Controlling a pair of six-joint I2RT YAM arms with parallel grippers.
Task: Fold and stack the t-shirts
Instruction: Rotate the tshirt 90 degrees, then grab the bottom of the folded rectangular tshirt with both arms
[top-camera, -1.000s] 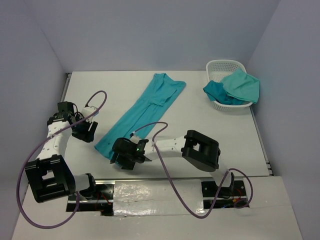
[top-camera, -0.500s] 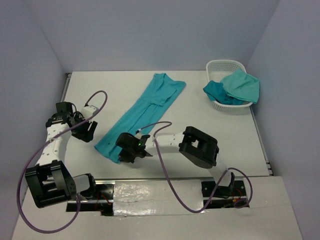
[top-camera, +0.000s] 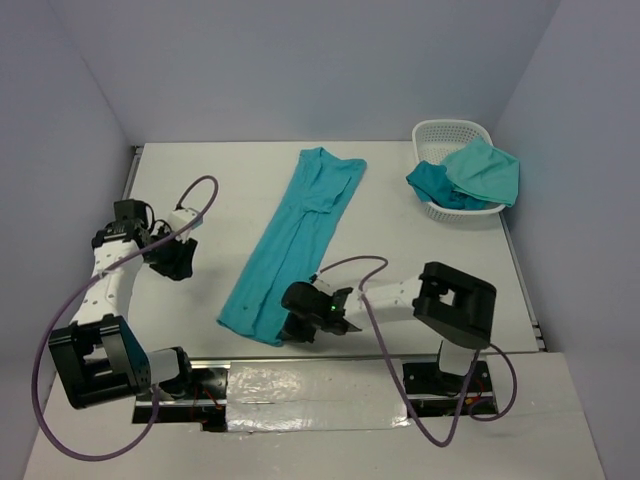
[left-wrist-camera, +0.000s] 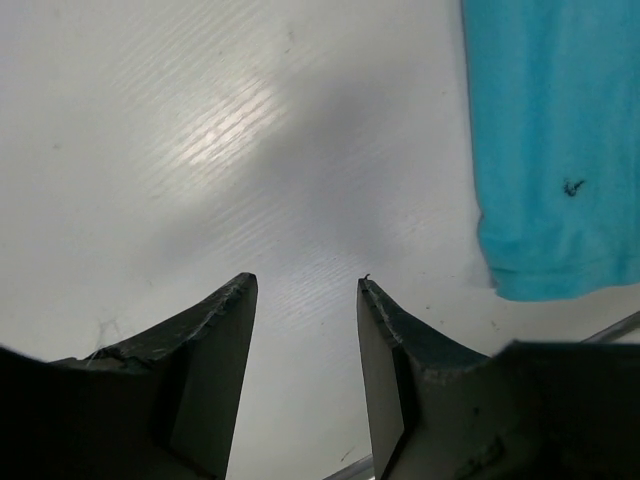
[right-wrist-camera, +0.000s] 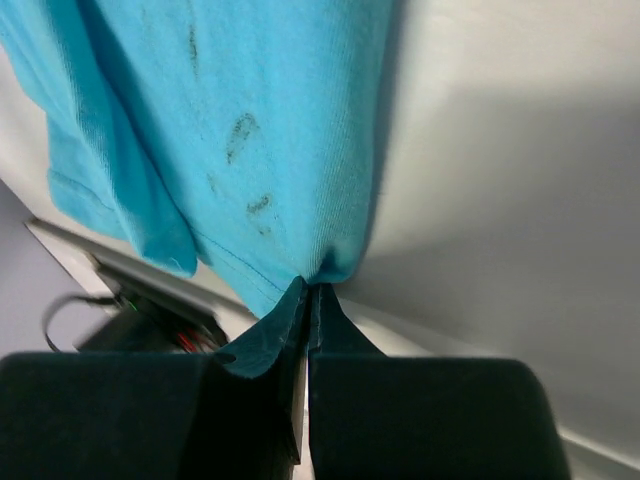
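Note:
One turquoise t-shirt (top-camera: 300, 225), folded into a long narrow strip, lies on the white table (top-camera: 430, 260), running from the far middle to the near edge. My right gripper (top-camera: 293, 328) is shut on its near hem corner; in the right wrist view the cloth (right-wrist-camera: 230, 120) bunches into the pinched fingertips (right-wrist-camera: 308, 287). My left gripper (top-camera: 182, 266) hovers over bare table left of the shirt, open, with nothing between its fingers (left-wrist-camera: 230, 320). The shirt's end (left-wrist-camera: 550, 150) shows at the upper right of the left wrist view.
A white lattice basket (top-camera: 440, 132) stands at the far right and holds a darker teal shirt (top-camera: 432, 185) and a greener one (top-camera: 488, 168) draped over its rim. Purple cables loop from both arms. Walls close in the left and right sides.
My right gripper has closed on the shirt's near end and dragged it to the right, so the strip lies straighter. The left jaws have narrowed a little; that arm barely moved.

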